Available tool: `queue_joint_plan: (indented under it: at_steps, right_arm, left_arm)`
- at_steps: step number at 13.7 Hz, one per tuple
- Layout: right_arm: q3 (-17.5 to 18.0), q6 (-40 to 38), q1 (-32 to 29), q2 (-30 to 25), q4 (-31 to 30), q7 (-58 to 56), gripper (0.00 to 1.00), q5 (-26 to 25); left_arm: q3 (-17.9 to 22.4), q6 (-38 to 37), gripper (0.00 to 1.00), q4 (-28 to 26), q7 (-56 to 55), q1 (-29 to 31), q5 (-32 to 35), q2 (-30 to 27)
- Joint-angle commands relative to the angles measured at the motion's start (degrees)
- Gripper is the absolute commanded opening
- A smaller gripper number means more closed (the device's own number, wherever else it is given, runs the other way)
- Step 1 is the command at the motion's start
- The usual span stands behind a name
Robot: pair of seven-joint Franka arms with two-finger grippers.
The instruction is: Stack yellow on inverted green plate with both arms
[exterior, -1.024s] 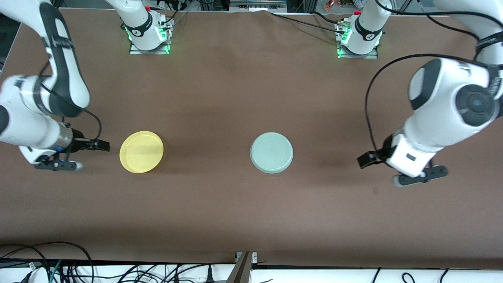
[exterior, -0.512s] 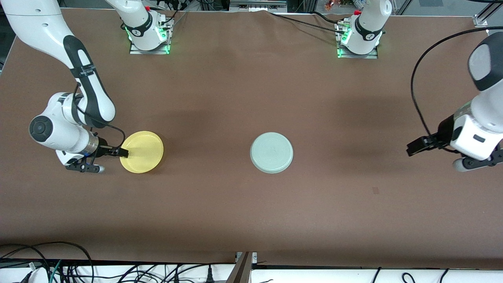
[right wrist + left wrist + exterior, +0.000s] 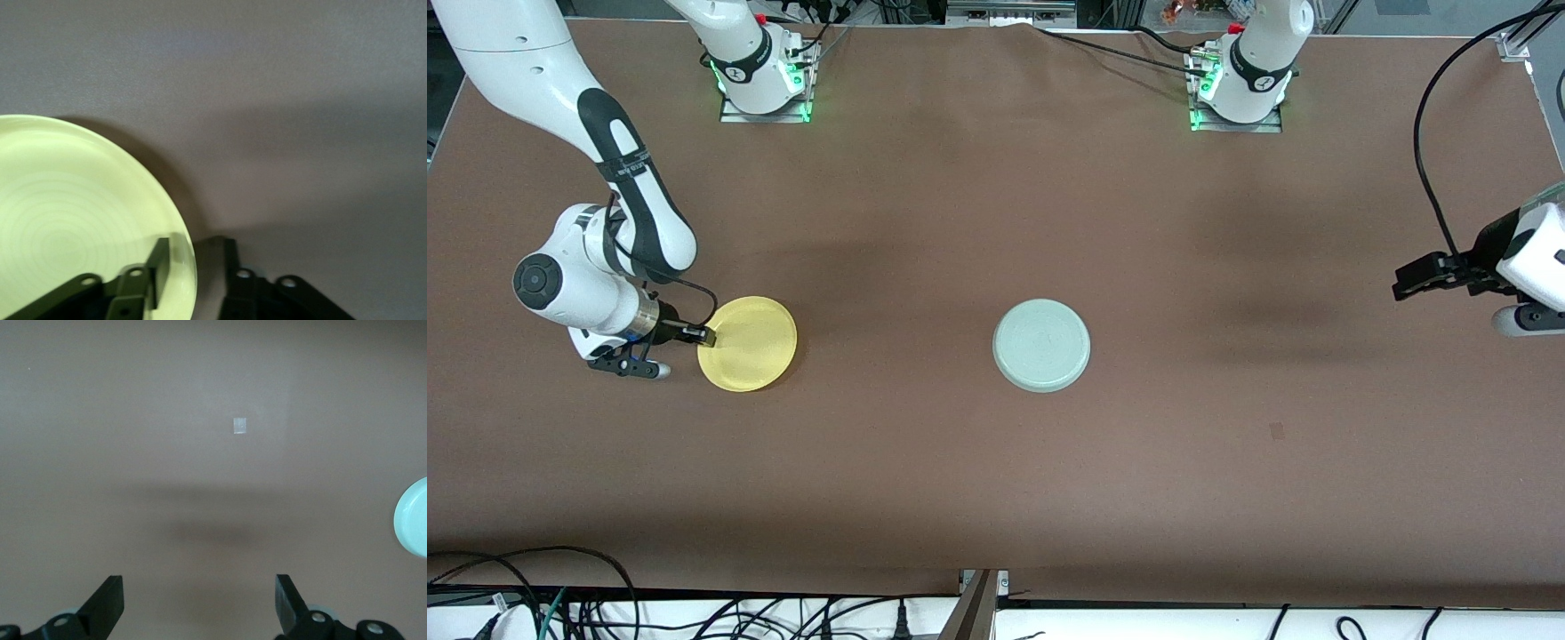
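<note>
The right gripper [image 3: 704,336], a black two-finger claw at the left of the front view, has closed in on the small round bright yellow plate [image 3: 748,343] over the last second: it stood apart from the rim before, and now its fingers straddle that rim. In the right wrist view one finger [image 3: 159,268] sits inside the plate and the other just outside the edge, with a narrow gap showing, so the claw looks parted around the rim and not yet clenched on it. That reads as the pick-up about to begin.

At the middle of the front view the small round pale mint-green plate [image 3: 1041,345] lies unmoved on the brown table [image 3: 996,196], its flat ringed underside up, so it appears already inverted and ready to receive the yellow one.

At the right edge, the left gripper [image 3: 1427,276] has pulled away toward the frame's upper right, over bare table, its fingers spread wide and holding nothing; that arm seems to be clearing the way.
</note>
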Motion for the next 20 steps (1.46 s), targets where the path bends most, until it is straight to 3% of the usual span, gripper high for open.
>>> queue_joint_plan:
  at_steps: [1, 4, 6, 10, 13, 15, 17, 20]
  right_arm:
    - [0.65, 0.85, -0.63, 0.37, -0.27, -0.14, 0.00, 2.58]
    - [1.34, -0.46, -0.37, -0.50, -0.09, -0.13, 0.00, 2.58]
    - [2.14, -6.50, -0.28, -3.48, 1.40, 0.21, 0.00, 2.67]
    - [8.97, -21.02, -0.19, -6.30, 9.82, 13.37, 0.00, 2.67]
    - [16.62, -20.51, -0.02, -5.52, 12.83, 21.73, 0.00, 2.93]
    - [21.46, -17.37, 1.55, -4.38, 14.40, 26.82, 0.00, 7.49]
    - [21.57, -11.49, 7.42, -0.26, 15.37, 27.90, 0.00, 7.68]
    - [21.48, -6.71, 16.48, 8.17, 22.74, 28.08, 0.00, 7.33]
  left_arm:
    - [1.68, 0.14, 1.00, -3.16, 2.05, -0.83, -1.77, -2.95]
    - [1.68, 0.06, 1.00, -2.72, 2.05, -0.30, -1.77, -1.63]
    - [1.59, 0.06, 1.00, -2.20, 2.05, -0.04, -1.86, -1.02]
    - [1.15, 0.06, 1.00, -1.32, 1.62, -0.38, -1.86, -0.66]
    - [1.07, 0.06, 1.00, -0.70, 1.44, -0.56, -1.86, -0.31]
    - [1.15, 0.14, 1.00, -0.61, 1.35, -0.65, -1.68, -0.22]
    - [1.15, 0.14, 1.00, -0.44, 1.44, -0.39, -1.68, 0.04]
    - [1.15, 0.14, 1.00, -0.44, 1.44, -0.21, -1.77, 0.04]
